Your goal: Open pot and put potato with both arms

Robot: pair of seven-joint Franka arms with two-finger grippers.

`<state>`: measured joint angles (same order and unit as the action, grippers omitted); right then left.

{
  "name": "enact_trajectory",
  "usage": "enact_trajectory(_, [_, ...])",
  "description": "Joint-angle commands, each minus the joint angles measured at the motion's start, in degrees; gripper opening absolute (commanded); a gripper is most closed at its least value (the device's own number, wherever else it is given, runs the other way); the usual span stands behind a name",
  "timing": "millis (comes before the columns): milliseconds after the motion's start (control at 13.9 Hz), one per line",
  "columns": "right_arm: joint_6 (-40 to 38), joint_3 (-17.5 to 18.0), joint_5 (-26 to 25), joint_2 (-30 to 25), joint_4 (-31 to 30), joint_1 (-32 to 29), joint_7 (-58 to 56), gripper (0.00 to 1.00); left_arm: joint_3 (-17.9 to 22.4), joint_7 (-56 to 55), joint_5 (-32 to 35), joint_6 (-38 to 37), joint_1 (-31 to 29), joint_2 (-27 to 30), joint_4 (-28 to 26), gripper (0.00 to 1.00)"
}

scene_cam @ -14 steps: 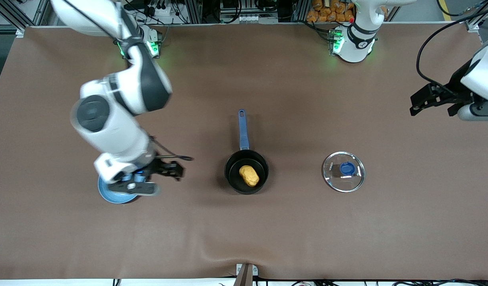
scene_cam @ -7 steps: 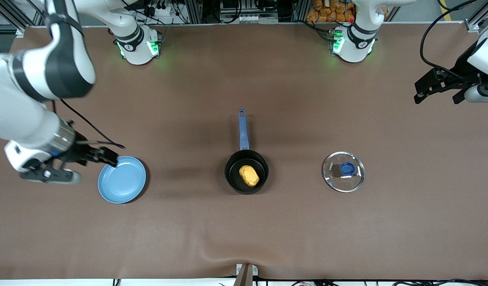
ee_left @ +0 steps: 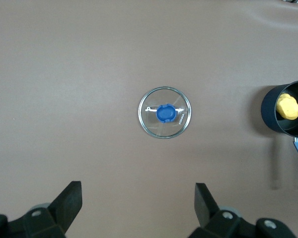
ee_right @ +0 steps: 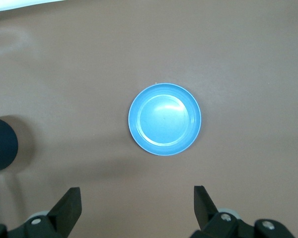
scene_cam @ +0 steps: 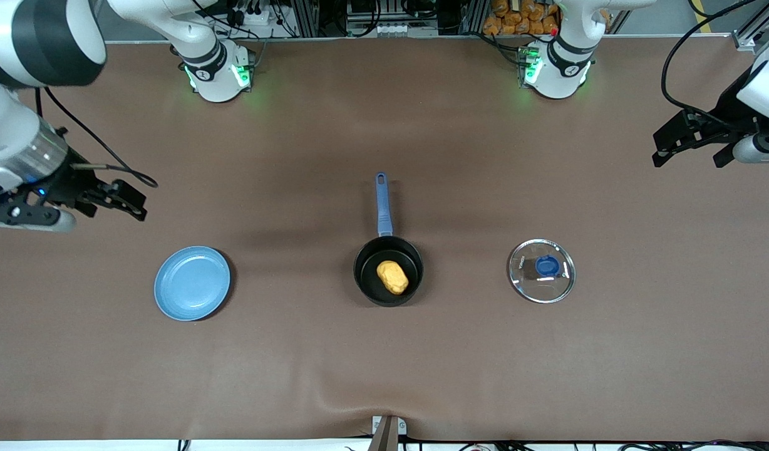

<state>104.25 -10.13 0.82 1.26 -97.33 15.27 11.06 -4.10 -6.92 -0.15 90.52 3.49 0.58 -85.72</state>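
Both jobs look done: the potato (scene_cam: 392, 277) lies in the open pot (scene_cam: 388, 270) mid-worktop (scene_cam: 384, 363), and the lid (scene_cam: 541, 270) rests knob-up beside it toward the left arm's end, well apart, probably set there to clear the opening. The left gripper (scene_cam: 685, 139) hangs empty above that end and the right gripper (scene_cam: 112, 199) above its own end near the plate (scene_cam: 192, 283), each with fingers (ee_left: 69, 196) spread wide. Wrist views show the fingertips and crop the pot.

Brown table (scene_cam: 485, 363): plate (scene_cam: 192, 283), pot (scene_cam: 388, 270), lid (scene_cam: 541, 270).
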Motion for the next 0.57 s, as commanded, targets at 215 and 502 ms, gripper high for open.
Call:
enact_trajectory(215, [1.0, 1.1, -1.8, -9.3, -7.2, -1.1, -0.2, 1.00, 0.8, -0.2, 0.8, 0.6, 1.1, 1.3, -1.0, 1.00])
enact_trajectory(502, [0.9, 1.2, -2.0, -12.2, -9.5, -1.8, -0.2, 1.00, 0.8, -0.2, 0.8, 0.6, 1.1, 1.2, -0.9, 1.00])
